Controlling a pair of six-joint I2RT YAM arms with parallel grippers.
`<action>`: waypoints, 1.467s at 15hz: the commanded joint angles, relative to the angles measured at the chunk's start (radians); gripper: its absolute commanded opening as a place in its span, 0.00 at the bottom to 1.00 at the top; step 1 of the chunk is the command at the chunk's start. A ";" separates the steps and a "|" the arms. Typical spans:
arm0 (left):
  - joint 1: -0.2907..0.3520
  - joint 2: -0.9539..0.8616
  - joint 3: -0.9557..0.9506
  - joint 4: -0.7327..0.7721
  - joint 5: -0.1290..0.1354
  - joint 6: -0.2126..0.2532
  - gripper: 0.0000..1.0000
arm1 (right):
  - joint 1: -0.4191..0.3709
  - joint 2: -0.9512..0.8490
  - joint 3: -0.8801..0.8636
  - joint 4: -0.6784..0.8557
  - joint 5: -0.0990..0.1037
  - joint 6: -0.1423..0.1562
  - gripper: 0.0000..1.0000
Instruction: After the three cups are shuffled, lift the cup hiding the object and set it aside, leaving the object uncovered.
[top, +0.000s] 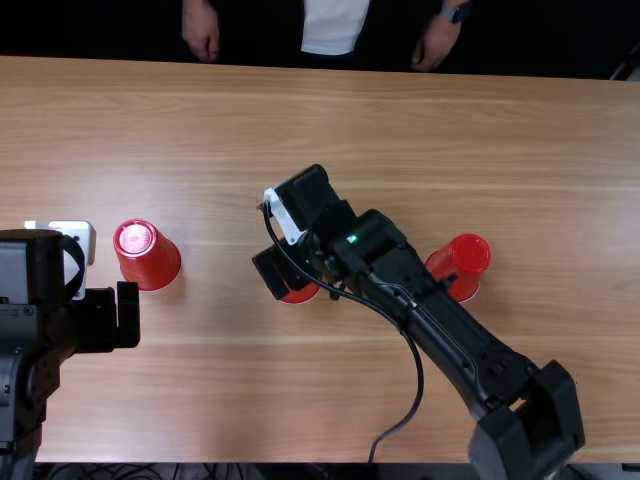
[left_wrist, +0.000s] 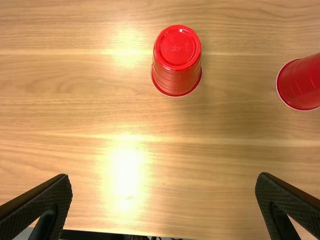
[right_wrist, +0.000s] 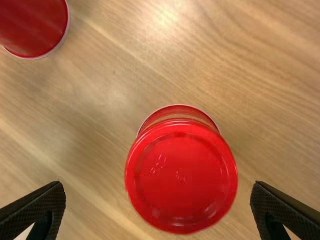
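Where the right arm comes in from the near right corner of the desk (top: 400, 130) and crosses past the middle, the right gripper (right_wrist: 157, 192) hangs straight over the middle cup (top: 297, 292). That cup stands rim down about midway between the left and right edges, somewhat nearer the near edge than the far one. From where I stand the tool is spread wide: its two fingers (right_wrist: 37, 210) sit out on either side of the cup's flat bottom, with bare wood showing between each finger and the red wall, so it has hold of nothing and touches nothing. The cup sits inside that gap, a shade closer to one finger than the other. Off toward the right edge stands the right cup (top: 460, 265), rim down too, just beside the right arm and partly hidden behind it. The left cup (top: 147, 255) stands upside down near the left edge, well apart from the middle one, with the left gripper's white camera mount just beside it on the edge side. The left gripper (left_wrist: 161, 190) hangs by the near left corner, closer to the near edge than the left cup is, its fingers also spread wide with nothing between them but desk.
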 joint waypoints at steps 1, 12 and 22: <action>-0.001 -0.007 -0.019 0.000 0.000 -0.011 1.00 | 0.004 0.024 0.030 0.001 0.006 0.008 1.00; -0.003 -0.007 -0.020 0.000 0.000 -0.013 1.00 | 0.000 0.124 0.019 -0.001 0.010 0.006 0.45; -0.003 -0.007 -0.019 0.000 -0.002 -0.013 1.00 | -0.003 -0.158 0.033 -0.002 0.004 0.015 0.17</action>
